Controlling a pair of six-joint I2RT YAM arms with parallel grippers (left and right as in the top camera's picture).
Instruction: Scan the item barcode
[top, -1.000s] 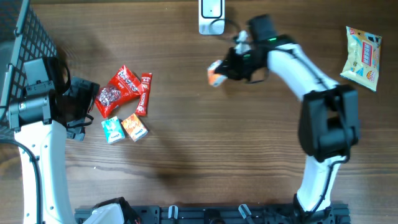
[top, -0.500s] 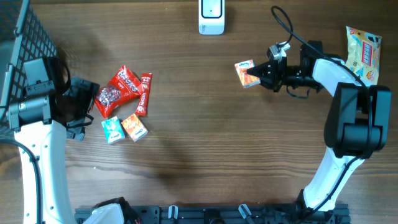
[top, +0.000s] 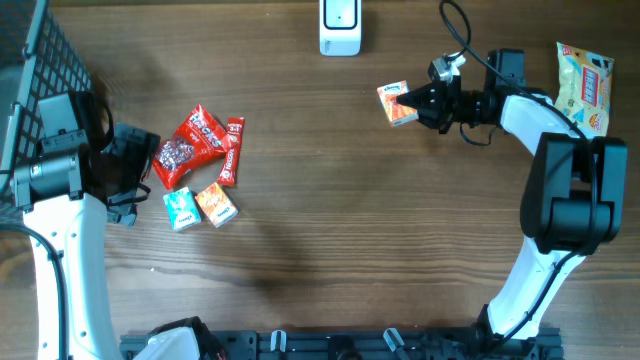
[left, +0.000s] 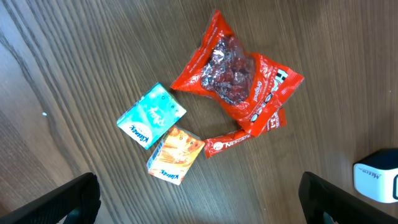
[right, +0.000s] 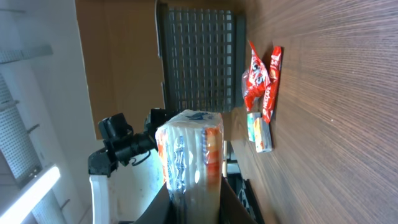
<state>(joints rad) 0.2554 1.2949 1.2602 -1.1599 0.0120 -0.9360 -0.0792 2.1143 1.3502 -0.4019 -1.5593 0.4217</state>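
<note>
Seemingly orange-and-white tissue pack (top: 397, 103)

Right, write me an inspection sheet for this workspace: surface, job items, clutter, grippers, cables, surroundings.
Surface: wooden table, no spills seen.
Job's things: held pack, orange and white, to the right of the white scanner at the far edge.
Clutter: red candy bag, red bar, teal pack and small orange pack bunched at left; yellow snack bag at far right.
Grippers: right gripper shut on the held pack; left gripper open, empty, beside the bunch.
Cables: black cable looped over the right wrist.
Surroundings: black wire basket at the left edge.
</note>
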